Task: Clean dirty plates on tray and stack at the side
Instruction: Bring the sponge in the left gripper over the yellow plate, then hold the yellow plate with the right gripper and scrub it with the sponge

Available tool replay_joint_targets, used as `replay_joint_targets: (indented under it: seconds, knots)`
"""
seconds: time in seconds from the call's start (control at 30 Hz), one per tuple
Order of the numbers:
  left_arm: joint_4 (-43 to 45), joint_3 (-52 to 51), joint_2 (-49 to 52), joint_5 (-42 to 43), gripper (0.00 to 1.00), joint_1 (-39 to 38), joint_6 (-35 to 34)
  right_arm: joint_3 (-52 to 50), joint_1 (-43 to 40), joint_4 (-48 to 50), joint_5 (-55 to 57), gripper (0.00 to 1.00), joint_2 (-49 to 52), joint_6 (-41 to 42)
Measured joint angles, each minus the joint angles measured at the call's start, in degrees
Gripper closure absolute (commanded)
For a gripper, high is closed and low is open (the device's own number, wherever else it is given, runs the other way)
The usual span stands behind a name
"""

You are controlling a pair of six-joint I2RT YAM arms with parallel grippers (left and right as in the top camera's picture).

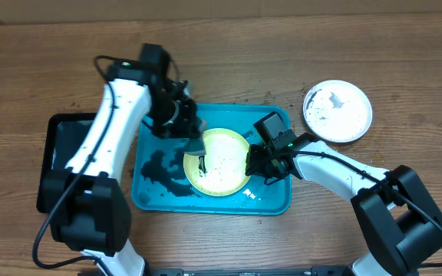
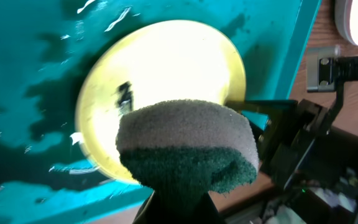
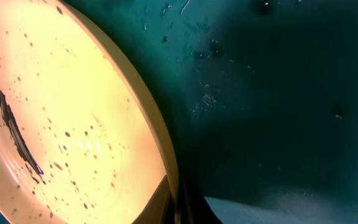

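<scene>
The yellow-green plate [image 1: 219, 159] lies in the turquoise tray [image 1: 275, 201], with a black smear [image 3: 17, 134] and many dark specks on it. My left gripper [image 1: 197, 144] is shut on a grey and green sponge [image 2: 185, 143], held over the plate's far left side. My right gripper [image 1: 253, 162] is shut on the plate's right rim [image 3: 160, 155], one finger on each side of it. The white plate [image 1: 338, 111] sits on the table to the right of the tray, with grey smears. The light blue plate is not in view.
A smaller black tray [image 1: 52, 146] lies left of the turquoise tray, under my left arm. Dark wet patches [image 1: 159, 170] cover the turquoise tray's left half. Crumbs dot the wooden table [image 1: 252, 98] behind the tray.
</scene>
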Motion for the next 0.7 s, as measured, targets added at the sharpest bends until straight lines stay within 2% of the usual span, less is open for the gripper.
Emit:
replay_joint_targets:
  seconds: [0.23, 0.43, 0.7]
  knots:
    - [11.5, -8.2, 0.0, -3.9, 0.96, -7.3, -6.0, 0.0, 0.0, 0.0, 0.0, 0.95, 0.0, -0.3]
    - [23.0, -17.8, 0.0, -3.6, 0.96, -8.8, -9.2, 0.0, 0.0, 0.0, 0.0, 0.96, 0.0, -0.6]
    - [30.7, -23.7, 0.0, -3.9, 0.96, -13.6, -14.5, 0.0, 0.3, 0.0, 0.2, 0.96, 0.0, -0.8]
